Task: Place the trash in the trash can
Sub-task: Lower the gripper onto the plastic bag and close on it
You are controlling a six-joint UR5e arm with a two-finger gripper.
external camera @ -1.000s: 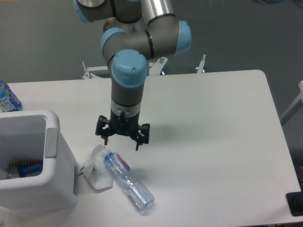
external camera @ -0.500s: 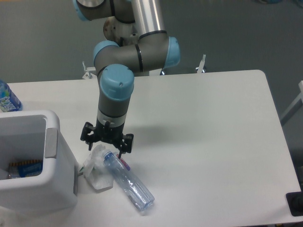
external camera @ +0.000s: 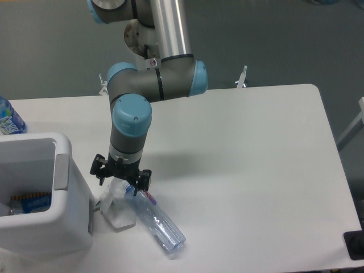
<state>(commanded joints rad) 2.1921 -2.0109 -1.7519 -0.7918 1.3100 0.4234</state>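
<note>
Camera view: gripper (external camera: 120,177), jaws wide and empty, hovers over the wrapper (external camera: 115,206) touching the bottle (external camera: 154,222); closing here could nudge the bottle away from the bin (external camera: 62,170).

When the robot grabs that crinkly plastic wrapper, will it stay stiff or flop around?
Probably flop. The wrapper looks thin, crumpled and see-through, so it likely sags and squashes between the open gripper's fingers. It also looks very light, so it may slide across the table if nudged.
</note>
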